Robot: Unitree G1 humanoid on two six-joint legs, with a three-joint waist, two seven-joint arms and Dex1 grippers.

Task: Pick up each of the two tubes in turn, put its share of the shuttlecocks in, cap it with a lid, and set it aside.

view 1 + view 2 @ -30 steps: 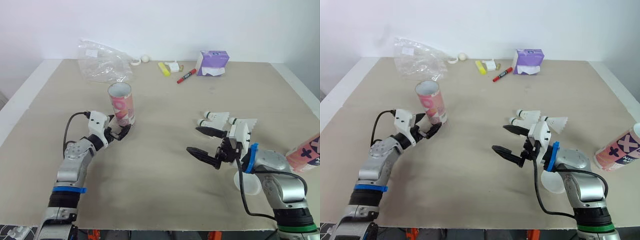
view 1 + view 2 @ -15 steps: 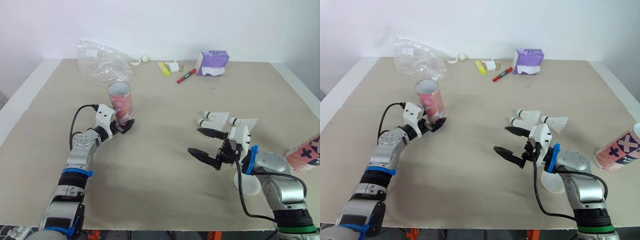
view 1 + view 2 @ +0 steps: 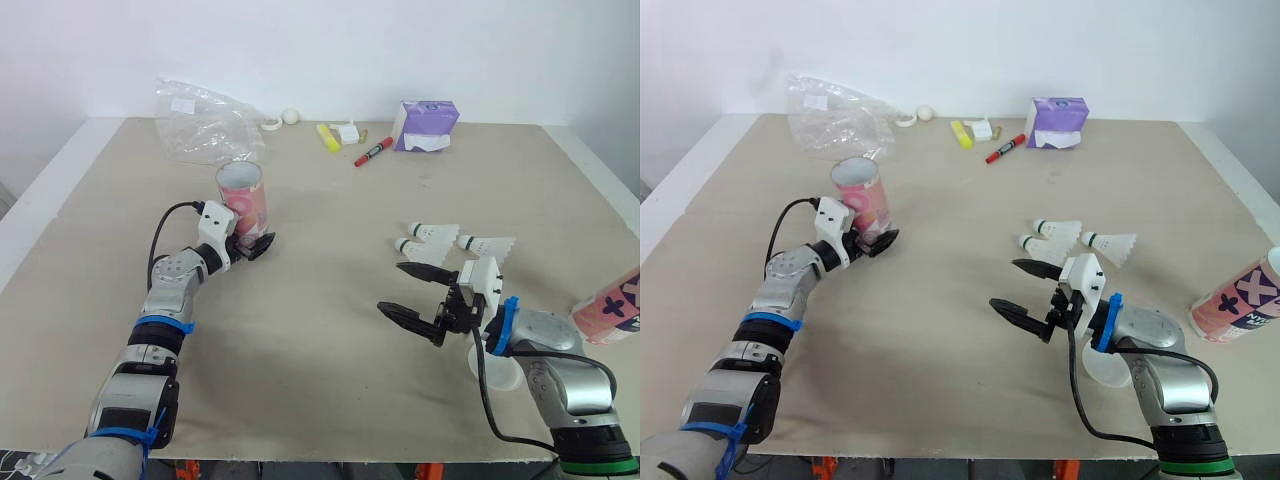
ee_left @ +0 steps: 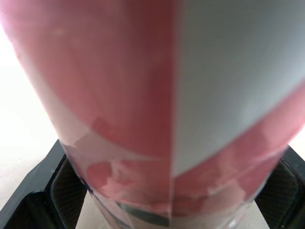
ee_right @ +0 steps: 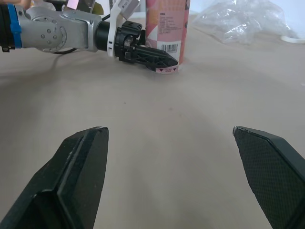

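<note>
Seen from the head, the pink tube [image 3: 242, 205] stands upright and open-topped on the beige tabletop [image 3: 320, 340]. It is a printed cardboard cylinder with a pale inner wall. The left gripper [image 3: 253, 243] sits at its foot, spread, with one black finger showing beside the base and the other mostly hidden behind it. Well to the right of the pink tube, three shuttlecocks [image 3: 432, 232] lie with white feather skirts and rounded tips. Just nearer than them, the right gripper [image 3: 391, 288] hangs wide apart, holding nothing. Farther right again, a second tube [image 3: 612, 306] shows tilted and is cut off by the picture's edge. A translucent lid [image 3: 506, 374] is half covered by the right arm. Behind the pink tube lies a crumpled clear plastic bag [image 3: 205, 125].

The left wrist view shows the pink tube's glossy wall, pink patches on white with a straight vertical seam. It is too blurred to read, and its top and bottom rim are cut off. Dimpled black pads [image 4: 71, 186] flank it, just beside its wall.

In the right wrist view, two matte, wedge-shaped fingers [image 5: 83, 167] stand far apart over bare tabletop. Beyond them is the pink tube's lower part with a barcode, its top cut off. The left gripper's pointed finger crosses its base.
</note>
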